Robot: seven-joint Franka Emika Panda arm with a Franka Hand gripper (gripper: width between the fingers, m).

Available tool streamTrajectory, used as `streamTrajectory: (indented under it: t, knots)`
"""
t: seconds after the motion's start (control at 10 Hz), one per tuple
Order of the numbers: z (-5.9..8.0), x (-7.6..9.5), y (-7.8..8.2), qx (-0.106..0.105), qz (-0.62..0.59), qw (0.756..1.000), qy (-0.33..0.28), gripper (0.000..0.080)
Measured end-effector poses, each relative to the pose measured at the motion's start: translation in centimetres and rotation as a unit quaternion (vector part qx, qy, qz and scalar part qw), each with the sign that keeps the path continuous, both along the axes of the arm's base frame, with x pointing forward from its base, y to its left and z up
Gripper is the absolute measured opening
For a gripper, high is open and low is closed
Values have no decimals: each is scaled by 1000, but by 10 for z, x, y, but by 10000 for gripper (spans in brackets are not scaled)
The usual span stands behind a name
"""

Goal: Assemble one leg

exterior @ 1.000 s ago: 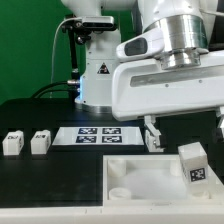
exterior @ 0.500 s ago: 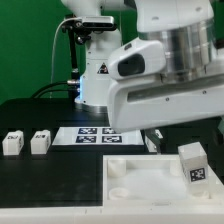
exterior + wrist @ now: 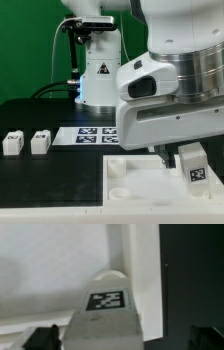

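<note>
Brings the gripper (image 3: 122,338) lower and further toward the exterior view's right than a second ago, to just beside the leg (image 3: 192,163) standing on the panel (image 3: 130,172) near its rim. Holds the fingers (image 3: 42,338) apart, lining the leg up between them in the wrist view without clamping. Suggests an approach nearly done, with closing on the leg as the likely next step.

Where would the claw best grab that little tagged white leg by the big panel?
From above, probably: the leg stands roughly upright, so pinch its upper body on the two sides flanking the tag; the open gripper has a finger either side in the wrist view.
</note>
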State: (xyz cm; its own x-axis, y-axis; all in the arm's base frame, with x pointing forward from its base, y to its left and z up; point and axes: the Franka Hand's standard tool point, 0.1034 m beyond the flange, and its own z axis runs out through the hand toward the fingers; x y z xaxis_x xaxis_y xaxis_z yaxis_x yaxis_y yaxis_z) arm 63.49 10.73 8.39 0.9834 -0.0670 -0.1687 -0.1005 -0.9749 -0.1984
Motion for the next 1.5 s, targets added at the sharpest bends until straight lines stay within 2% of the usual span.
streamTrajectory:
  t: [0.1, 0.2, 0.3, 0.5, 0.6, 0.7, 0.8, 0.9, 1.1, 1.2, 1.3, 1.4, 1.5]
  knots:
    - [0, 0, 0, -2, -14, 1000, 3, 482]
    - [0, 0, 0, -5, -35, 999, 7, 482]
    - [0, 0, -1, -13, -82, 996, 18, 310]
    - [-1, 0, -2, -30, -182, 982, 38, 294]
    - [-1, -4, 0, -54, -270, 960, 44, 294]
    - [-1, -14, 10, -73, -344, 935, 48, 294]
    - [-4, -20, 21, -80, -413, 906, 56, 293]
    - [-5, -19, 25, -86, -465, 879, 61, 293]
    - [-4, -14, 25, -87, -545, 832, 66, 293]
    - [-2, -9, 18, -79, -589, 801, 71, 293]
    - [-3, -9, 14, -77, -599, 794, 71, 293]
    - [-3, -9, 16, -76, -592, 800, 70, 293]
    - [-4, -9, 17, -73, -569, 816, 63, 382]
